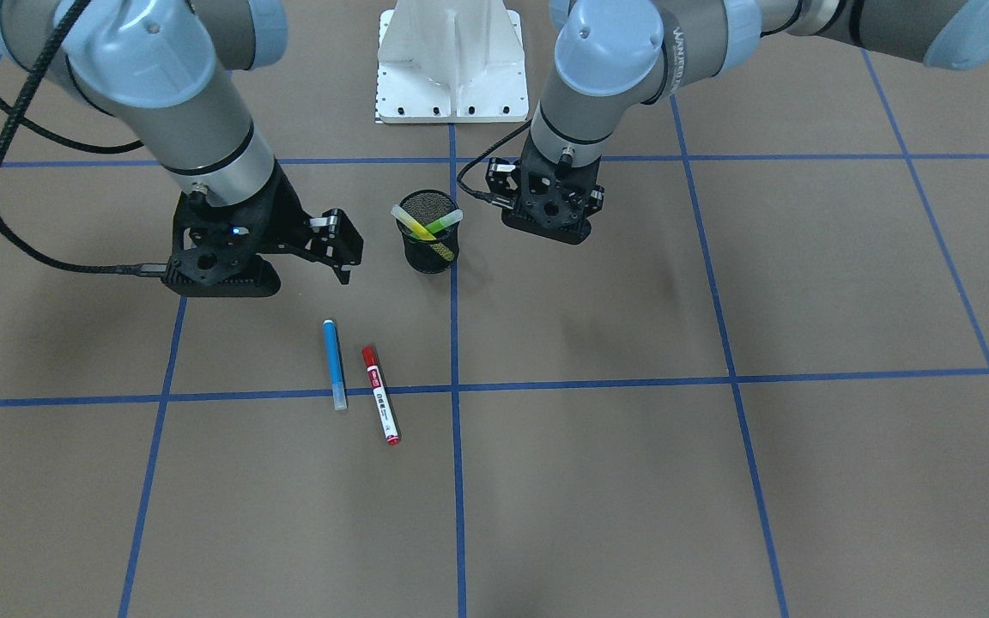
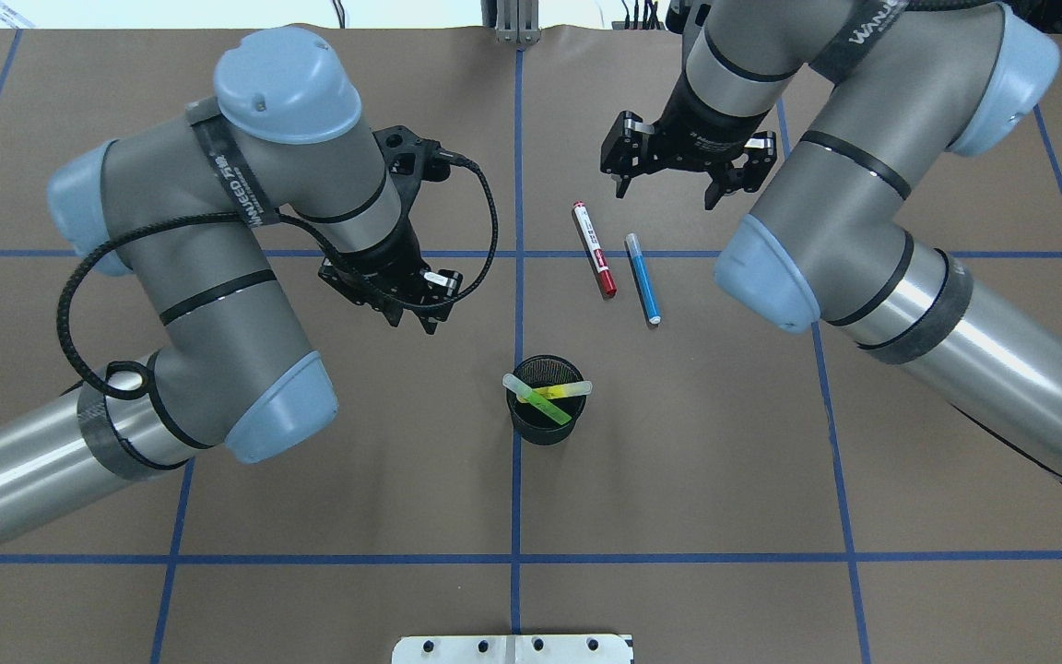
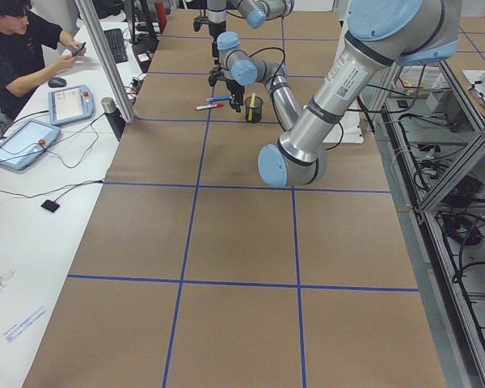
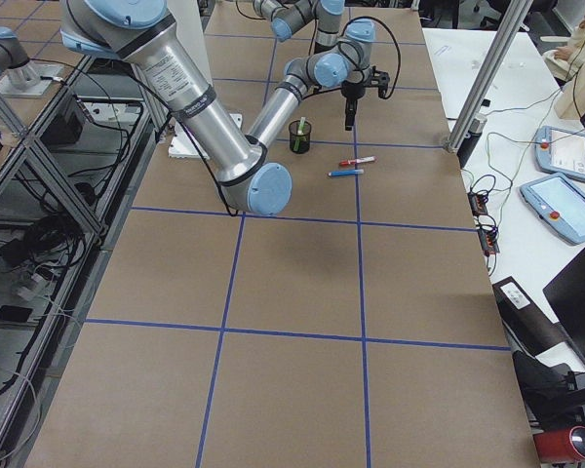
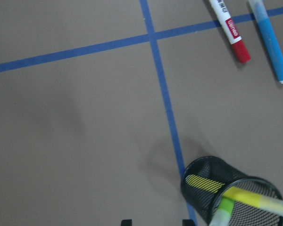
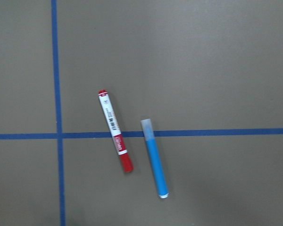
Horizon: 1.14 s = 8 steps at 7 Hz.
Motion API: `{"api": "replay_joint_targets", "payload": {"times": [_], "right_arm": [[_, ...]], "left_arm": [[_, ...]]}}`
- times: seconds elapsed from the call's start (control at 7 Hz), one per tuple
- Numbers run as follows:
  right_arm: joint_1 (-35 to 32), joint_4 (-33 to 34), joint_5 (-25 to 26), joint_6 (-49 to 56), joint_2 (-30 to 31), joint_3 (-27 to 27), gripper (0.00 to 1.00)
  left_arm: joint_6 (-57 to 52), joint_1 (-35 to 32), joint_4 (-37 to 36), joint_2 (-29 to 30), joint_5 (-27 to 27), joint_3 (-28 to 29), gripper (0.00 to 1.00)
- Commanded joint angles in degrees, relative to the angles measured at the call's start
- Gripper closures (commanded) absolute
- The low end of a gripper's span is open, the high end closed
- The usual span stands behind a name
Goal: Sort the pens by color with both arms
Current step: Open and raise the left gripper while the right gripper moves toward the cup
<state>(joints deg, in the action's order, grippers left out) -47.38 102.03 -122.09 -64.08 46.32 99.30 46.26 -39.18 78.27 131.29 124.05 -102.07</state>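
Note:
A blue pen [image 2: 643, 278] and a white pen with red cap and ends [image 2: 594, 250] lie side by side, apart, on the brown table. Both show in the right wrist view, blue [image 6: 155, 160] and red [image 6: 114, 130]. My right gripper [image 2: 667, 189] hovers open and empty just beyond them. A light green pen [image 2: 549, 408] and a yellow pen [image 2: 560, 391] stand crossed in the black mesh cup [image 2: 531, 432]. My left gripper [image 2: 416, 323] hangs open and empty to the cup's left, beside it and not over it.
The white pedestal base [image 1: 452, 69] sits at the robot's edge of the table. Blue tape lines [image 1: 453, 481] divide the brown surface into squares. A person [image 3: 24, 48] sits at a side table with tablets, behind a metal post [image 3: 105, 56].

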Motion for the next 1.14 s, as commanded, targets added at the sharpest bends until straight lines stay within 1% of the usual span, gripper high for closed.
{"api": "replay_joint_targets", "payload": {"times": [0.0,0.14,0.29,0.43,0.57,0.71,0.86,1.0], "right_arm": [[2.5,-2.4,1.8,-19.8,-6.6,-6.4,0.01],[4.6,-2.5,4.8,-26.8,-7.2,-6.4,0.01],[8.0,-2.6,9.5,-31.5,-7.5,-6.3,0.01],[9.9,-2.5,11.0,-31.2,-7.4,-5.7,0.01],[10.6,-2.5,12.2,-26.4,-7.3,-5.4,0.01],[11.8,-1.8,13.0,-18.2,-6.4,-3.6,0.02],[12.6,-1.4,12.9,-14.2,-6.6,-3.3,0.02],[14.1,-1.5,12.5,-14.1,-6.7,-3.1,0.02]], "left_arm": [[-2.9,-2.4,-3.0,-1.4,0.1,-2.2,0.53],[-4.5,-3.1,-4.8,-1.3,0.1,-2.5,0.53],[-8.1,-3.5,-7.8,-1.1,0.1,-3.7,0.53],[-8.8,-4.0,-8.9,-1.0,0.1,-4.1,0.53],[-8.8,-4.2,-9.0,-1.0,0.1,-4.1,0.53],[-8.8,-4.2,-9.0,-1.0,0.1,-4.3,0.53],[-8.8,-4.2,-9.1,-0.9,0.1,-4.4,0.53],[-8.9,-4.2,-9.1,-0.9,0.1,-4.4,0.53]]}}
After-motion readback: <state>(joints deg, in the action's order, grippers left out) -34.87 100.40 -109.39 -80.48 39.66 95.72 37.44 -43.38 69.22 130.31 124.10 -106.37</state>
